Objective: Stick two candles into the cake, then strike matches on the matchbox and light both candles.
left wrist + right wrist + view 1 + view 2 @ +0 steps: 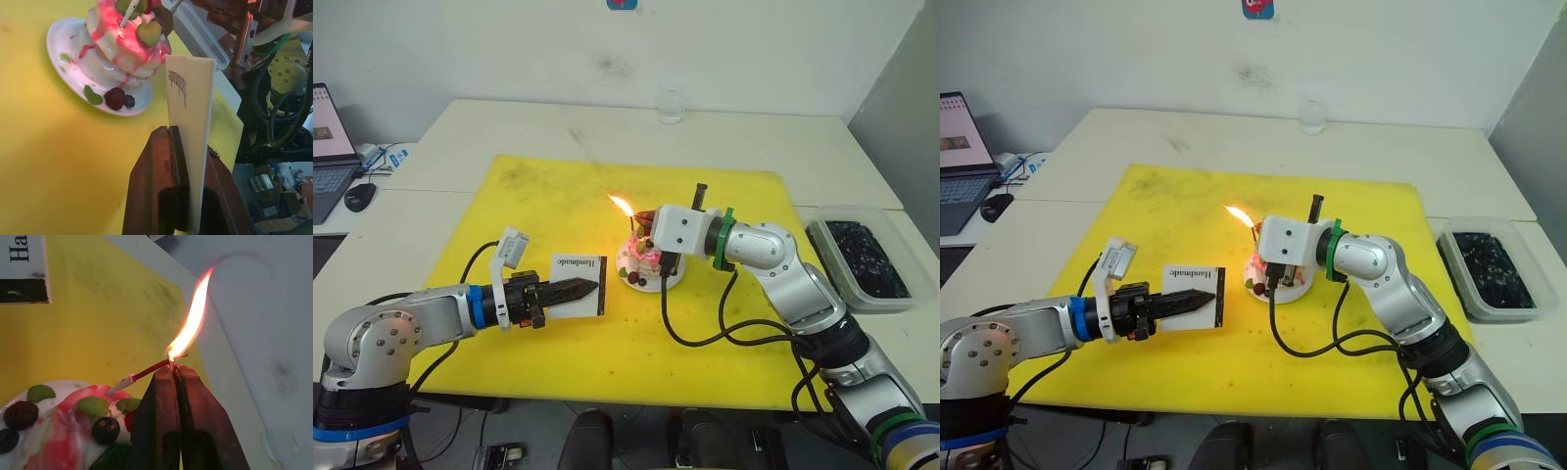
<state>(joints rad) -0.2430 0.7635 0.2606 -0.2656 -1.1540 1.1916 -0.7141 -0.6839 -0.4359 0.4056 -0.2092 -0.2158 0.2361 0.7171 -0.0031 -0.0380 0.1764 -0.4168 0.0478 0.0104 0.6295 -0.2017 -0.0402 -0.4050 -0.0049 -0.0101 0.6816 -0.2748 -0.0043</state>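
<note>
While a flame (pixel 190 318) burns bright above the cake (pixel 643 258), the right tool (pixel 172 369) has its fingers pressed together on a burnt match stub, right at the tip of 1 thin red candle (pixel 146 371) slanting out of the cream. Over on the left, the left tool (pixel 576 289) pinches the matchbox (pixel 579 285) upright, just beside the cake's white plate (pixel 73 73), above the yellow mat (pixel 548 196) on the desk (pixel 509 122).

Left gripper (pixel 576 289) clamps the white matchbox (pixel 579 284), upright above the yellow mat (pixel 724 343), just left of the cake (pixel 642 258) on its white plate (pixel 666 283). Right gripper (pixel 642 221) above the cake; flame (pixel 622 206) burning beside it. Dark-filled tray (pixel 862 262) at right.
</note>
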